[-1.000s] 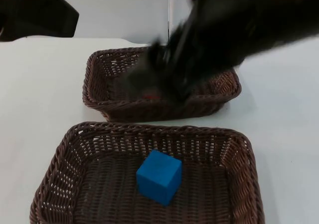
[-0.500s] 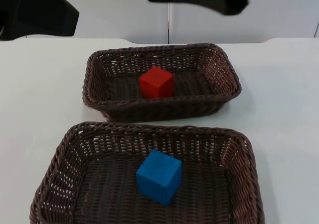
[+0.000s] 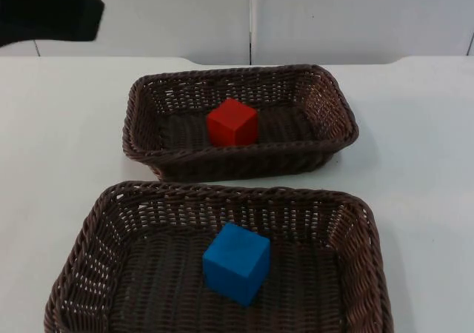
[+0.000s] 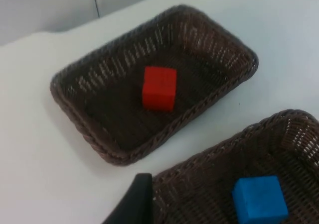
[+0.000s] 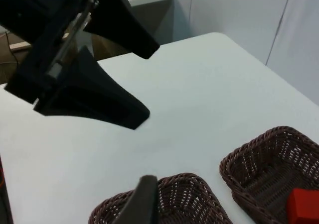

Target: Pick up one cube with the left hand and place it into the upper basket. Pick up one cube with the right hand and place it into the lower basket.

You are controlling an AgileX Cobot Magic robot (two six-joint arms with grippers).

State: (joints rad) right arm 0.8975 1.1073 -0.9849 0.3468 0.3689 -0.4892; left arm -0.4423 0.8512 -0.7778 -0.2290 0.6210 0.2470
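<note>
Where the white table [image 3: 59,126] runs back to the grey partition wall [image 3: 333,15], two brown wicker baskets sit one behind the other, close together but not touching. Largest is the lower basket [image 3: 81,251], at the near edge, with a blue cube [image 3: 237,263] resting on its floor about midway, turned so that one corner points toward the camera. Beyond it lies the upper basket [image 3: 326,100], its long side running left to right, and a red cube [image 3: 232,122] sits on its floor slightly left of centre, apart from the walls. Both cubes lie free, with nothing gripping them. No writing, label or brand mark can be read on the baskets, the cubes or the table.

Seen from the right wrist camera, the left gripper [image 5: 119,79] hangs above the bare table to the left of the baskets, its two black fingers [image 5: 124,32] spread wide and holding nothing. Its own wrist view looks down on both baskets, the red cube [image 4: 159,88] and the blue cube [image 4: 259,199]. Of the right gripper [image 5: 139,206] one black fingertip shows, above the rim of the lower basket [image 5: 189,181]; whether it is released or clenched I cannot tell.
</note>
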